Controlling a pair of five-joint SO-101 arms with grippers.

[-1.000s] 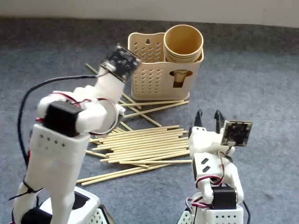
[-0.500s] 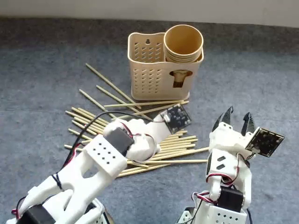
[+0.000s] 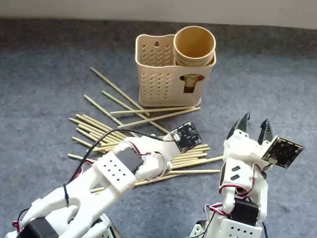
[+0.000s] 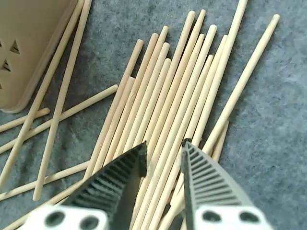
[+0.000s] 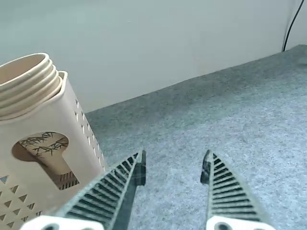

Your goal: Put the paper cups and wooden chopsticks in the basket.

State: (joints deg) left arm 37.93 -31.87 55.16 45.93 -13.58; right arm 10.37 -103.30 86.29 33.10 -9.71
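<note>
The left tool (image 4: 163, 152) hangs low over the tabletop (image 3: 267, 74), tips pointing down, its two ribbed fingers a narrow gap apart and clamped on nothing. Directly beneath the tips lies the main bundle of wooden chopsticks (image 4: 177, 96), packed side by side and running roughly along the line of the tool's reach. One or two sticks pass under the gap between the fingers. Whether the tips touch the wood cannot be told. Just beyond and to either side of the bundle, looser sticks lie at other angles, some crossing each other on the grey covering. Farther out from the tips, two long sticks lie close along the foot of the basket (image 4: 24, 48), whose perforated corner stands past the scattered sticks.

In the high view the basket (image 3: 158, 79) stands upright, ahead of both arms, with the chopsticks (image 3: 109, 131) all on the tabletop between it and the arms. A nested stack of paper cups (image 3: 194, 44) sits in the basket's end nearer the right arm, rims above the basket's wall.

The right tool (image 3: 255, 121) is raised clear of the tabletop, fingers well apart and holding nothing. From its own camera, the right tool (image 5: 174, 160) points past the basket (image 5: 72, 143), which stands ahead and off to one side, the paper cups (image 5: 24, 81) rising from it.
</note>
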